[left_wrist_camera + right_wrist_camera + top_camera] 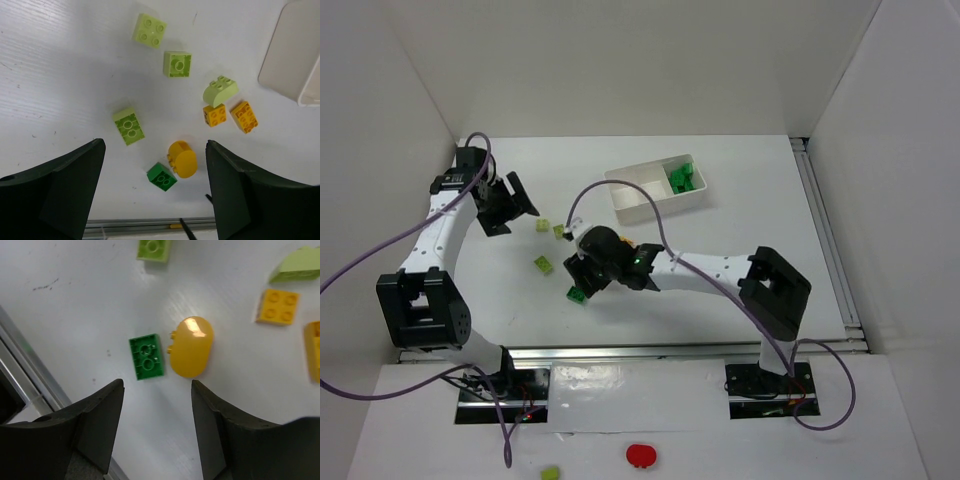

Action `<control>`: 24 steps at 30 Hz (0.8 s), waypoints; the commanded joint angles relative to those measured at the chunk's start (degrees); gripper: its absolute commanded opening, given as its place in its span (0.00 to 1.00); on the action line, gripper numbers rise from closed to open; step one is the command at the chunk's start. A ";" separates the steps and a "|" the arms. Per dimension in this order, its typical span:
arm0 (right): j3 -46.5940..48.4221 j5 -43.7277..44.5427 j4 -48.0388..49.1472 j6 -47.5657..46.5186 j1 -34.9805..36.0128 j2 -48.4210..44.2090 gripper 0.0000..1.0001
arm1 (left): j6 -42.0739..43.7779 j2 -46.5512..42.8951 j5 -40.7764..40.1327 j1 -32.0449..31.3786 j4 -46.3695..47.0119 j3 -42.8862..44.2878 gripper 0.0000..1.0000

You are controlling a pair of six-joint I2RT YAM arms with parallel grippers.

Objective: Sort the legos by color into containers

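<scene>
Loose legos lie on the white table. The right wrist view shows a dark green brick (146, 356) beside a rounded orange-yellow piece (191, 346), with orange bricks (278, 306) and lime ones (154, 249) further off. My right gripper (157, 435) hovers open just short of the green brick (578, 293), with nothing between its fingers. My left gripper (520, 212) stands wide open and empty at the left edge of the same cluster, with lime bricks (129, 126), orange bricks (214, 114) and the green brick (161, 176) off to its right. The white tray (630, 192) sits behind, with green bricks (683, 178) in its right compartment.
A metal rail (30, 365) runs along the table's near edge, close to the green brick. White walls enclose the table on three sides. A red round object (641, 456) and a lime brick (551, 472) lie off the table, in front of the arm bases.
</scene>
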 commanded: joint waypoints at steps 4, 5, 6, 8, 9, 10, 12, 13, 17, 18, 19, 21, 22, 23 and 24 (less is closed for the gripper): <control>5.27 -5.34 1.69 -2.06 2.48 4.74 0.64 | -1.36 -0.32 1.79 -0.18 -1.29 3.16 0.91; 5.27 -6.05 1.69 -2.58 2.48 6.14 0.64 | -1.36 -0.84 1.09 -0.18 -1.29 2.64 0.91; 6.84 -6.06 1.69 -2.59 2.48 7.03 0.64 | -1.36 -0.84 1.09 -0.18 -1.29 2.64 0.91; 8.17 -7.56 1.69 -3.29 2.48 9.65 0.64 | -1.36 -0.84 1.09 0.35 -1.29 2.64 0.91; 9.39 -8.25 1.69 -3.29 2.48 10.45 0.64 | -1.36 -0.84 1.09 0.35 -1.29 2.03 0.91; 10.01 -8.26 1.17 -3.81 2.48 11.16 0.64 | -1.36 -0.84 1.09 0.35 -1.29 2.02 0.91; 11.25 -8.79 1.17 -3.82 2.48 12.82 0.64 | -1.36 -1.37 1.09 0.35 -1.29 2.02 0.91; 11.25 -8.79 1.17 -3.82 2.48 12.84 0.64 | -1.36 -1.37 1.09 0.35 -1.29 2.02 0.91; 12.57 -6.52 0.64 -4.34 2.48 15.12 0.64 | -0.31 -1.37 1.09 0.35 -1.29 2.02 0.91; 13.09 -5.89 0.64 -4.35 2.48 15.73 0.64 | -0.31 -1.37 1.09 0.35 -1.29 2.02 0.91; 13.10 -5.36 0.64 -4.35 2.48 16.43 0.66 | -0.31 -1.37 1.09 0.35 -1.29 2.02 0.91; 13.80 -4.65 -0.67 -4.35 2.48 16.97 0.67 | -0.31 -1.37 1.09 0.35 -1.29 2.02 0.91; 14.41 -4.65 -1.20 -4.87 2.48 17.92 0.67 | -0.31 -0.85 1.09 0.35 -1.29 2.02 0.91; 14.42 -4.65 -1.21 -4.87 3.01 18.54 0.67 | -0.31 -0.84 1.09 0.35 -1.29 2.02 0.91; 14.42 -3.96 -1.82 -4.87 3.01 18.55 0.67 | -0.31 -0.84 1.09 0.35 -1.29 2.02 0.91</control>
